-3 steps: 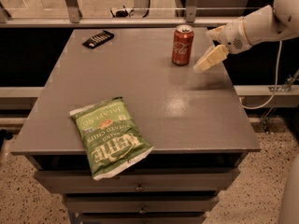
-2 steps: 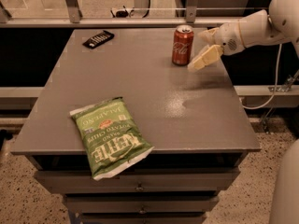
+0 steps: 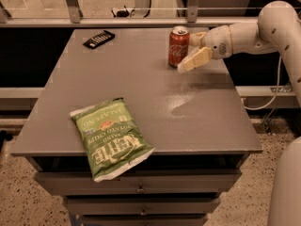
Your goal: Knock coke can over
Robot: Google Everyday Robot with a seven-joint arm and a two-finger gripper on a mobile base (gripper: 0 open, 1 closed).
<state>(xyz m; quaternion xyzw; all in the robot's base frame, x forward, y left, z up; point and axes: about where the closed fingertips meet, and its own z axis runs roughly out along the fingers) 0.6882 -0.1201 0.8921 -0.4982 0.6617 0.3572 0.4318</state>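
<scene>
Upright coke can (image 3: 178, 46) near table (image 3: 141, 107) far edge. Empty gripper (image 3: 192, 52), jaws spread, over table far-right part, just beside can. We judge: contact step. Next: 1 sideways push high on can.

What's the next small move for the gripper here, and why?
Probably a short sideways sweep of the gripper into the coke can, toward the small black item. The can stands upright near the far edge of the table, with the open gripper close beside it at can height. Contact high on the can should tip it rather than slide it.
</scene>
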